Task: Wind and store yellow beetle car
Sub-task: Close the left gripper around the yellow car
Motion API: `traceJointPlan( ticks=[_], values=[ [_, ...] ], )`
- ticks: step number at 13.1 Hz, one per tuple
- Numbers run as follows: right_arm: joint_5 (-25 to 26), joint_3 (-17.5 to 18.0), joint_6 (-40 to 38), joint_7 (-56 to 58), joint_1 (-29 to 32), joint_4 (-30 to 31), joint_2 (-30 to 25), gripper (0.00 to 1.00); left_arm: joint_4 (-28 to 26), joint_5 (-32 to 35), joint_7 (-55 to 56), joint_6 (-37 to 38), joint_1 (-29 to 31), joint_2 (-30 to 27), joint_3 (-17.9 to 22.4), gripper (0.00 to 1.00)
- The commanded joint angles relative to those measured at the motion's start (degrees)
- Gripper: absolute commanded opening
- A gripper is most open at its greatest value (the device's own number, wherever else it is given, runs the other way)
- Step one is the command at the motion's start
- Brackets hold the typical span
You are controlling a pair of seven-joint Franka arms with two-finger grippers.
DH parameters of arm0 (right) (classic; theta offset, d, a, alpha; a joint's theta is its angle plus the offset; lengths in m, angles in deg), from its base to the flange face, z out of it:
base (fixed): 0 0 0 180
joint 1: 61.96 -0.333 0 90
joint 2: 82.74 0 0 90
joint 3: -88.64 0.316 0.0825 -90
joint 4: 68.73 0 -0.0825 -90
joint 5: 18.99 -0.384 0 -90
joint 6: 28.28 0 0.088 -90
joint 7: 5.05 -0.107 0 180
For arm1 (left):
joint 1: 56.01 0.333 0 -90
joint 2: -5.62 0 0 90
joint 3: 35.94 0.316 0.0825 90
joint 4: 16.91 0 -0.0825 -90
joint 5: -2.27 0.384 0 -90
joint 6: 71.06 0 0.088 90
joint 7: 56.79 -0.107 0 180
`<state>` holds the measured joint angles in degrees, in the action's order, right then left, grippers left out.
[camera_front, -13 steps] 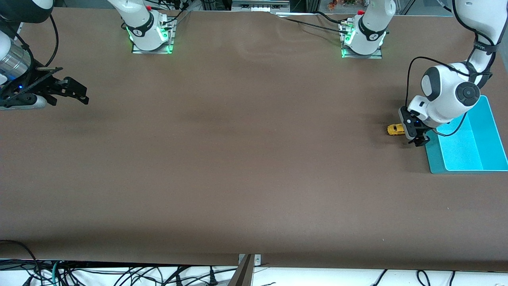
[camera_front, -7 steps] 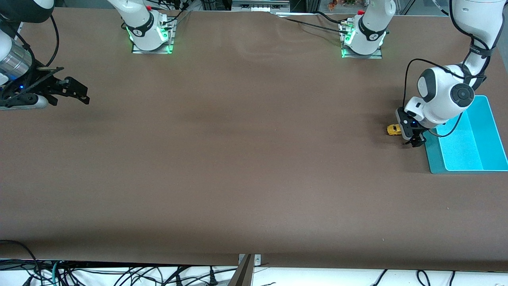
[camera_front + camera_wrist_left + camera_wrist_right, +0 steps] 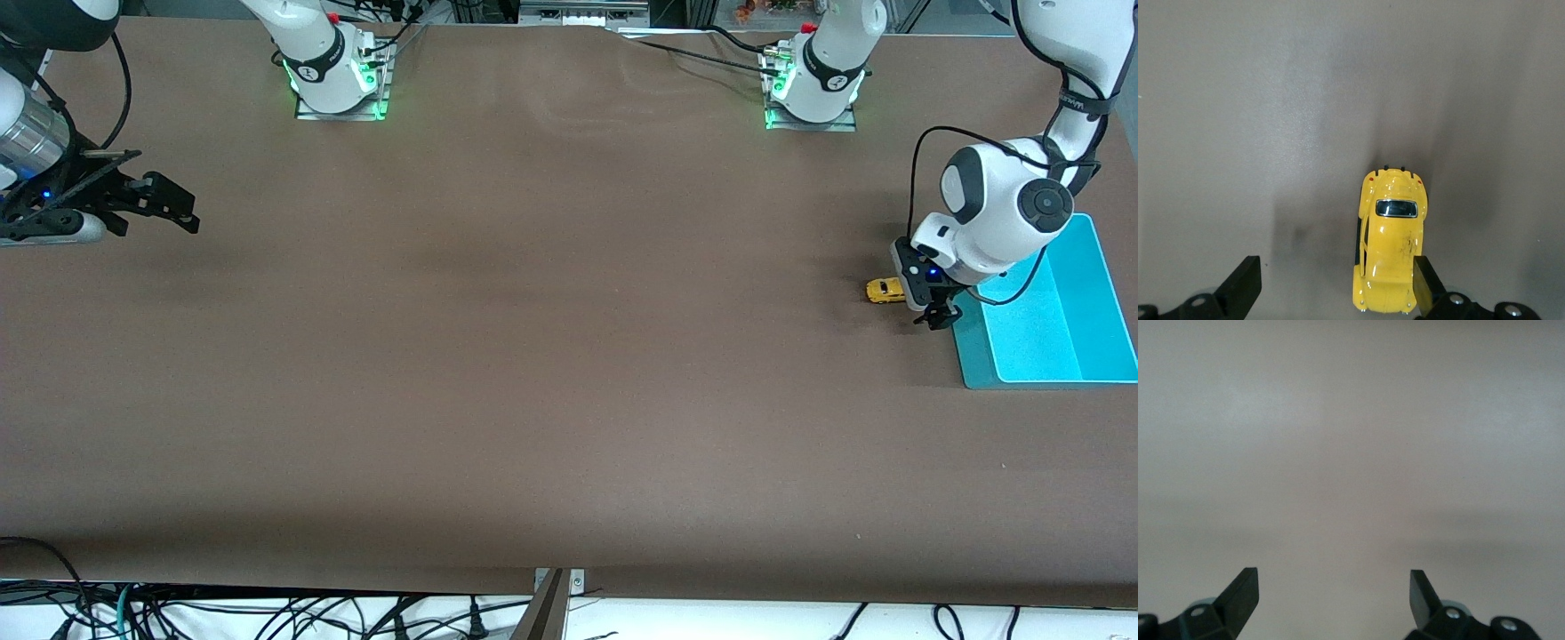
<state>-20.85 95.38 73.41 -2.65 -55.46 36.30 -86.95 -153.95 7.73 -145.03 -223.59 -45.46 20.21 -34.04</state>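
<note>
The yellow beetle car [image 3: 885, 291] stands on the brown table near the left arm's end, close to the cyan bin [image 3: 976, 356]. My left gripper [image 3: 935, 315] hangs low right at the car, between it and the bin. In the left wrist view the car [image 3: 1390, 247] lies below the open left gripper [image 3: 1336, 275], its side partly hidden by one finger [image 3: 1425, 280] and a wide gap to the other. My right gripper [image 3: 169, 210] waits open over bare table at the right arm's end; the right wrist view shows nothing between the right gripper's [image 3: 1333, 581] fingers.
The cyan bin shows nothing in the part that I can see; the left arm's wrist covers part of it. Both arm bases [image 3: 336, 76] [image 3: 813, 84] stand along the table edge farthest from the front camera. Cables hang below the nearest edge.
The left arm's wrist has swayed a little over the car and come back to nearly the same place. The car and the right arm have not moved.
</note>
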Motion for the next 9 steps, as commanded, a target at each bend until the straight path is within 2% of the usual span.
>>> traceJointPlan(
  ticks=[1,7,8,9],
  values=[
    [0.4,-0.9,-0.6,0.0,-1.1,0.0,-0.7,1.00,-0.8,1.1,-0.7,1.0,0.0,-0.9,-0.1,1.00],
    [-0.3,-0.5,0.0,0.0,-1.2,-0.4,-0.2,1.00,-2.1,1.0,-0.6,-0.8,0.0,1.1,-0.1,1.00],
    [-0.4,-0.5,0.0,0.0,-1.2,-0.4,-0.3,1.00,-2.5,1.0,-0.6,-1.8,0.0,1.5,-0.1,0.96],
    [-0.4,-0.7,-0.4,0.1,-1.1,-0.5,-0.3,1.00,-2.5,1.0,-0.6,-2.0,0.0,1.8,-0.1,0.85]
  ],
)
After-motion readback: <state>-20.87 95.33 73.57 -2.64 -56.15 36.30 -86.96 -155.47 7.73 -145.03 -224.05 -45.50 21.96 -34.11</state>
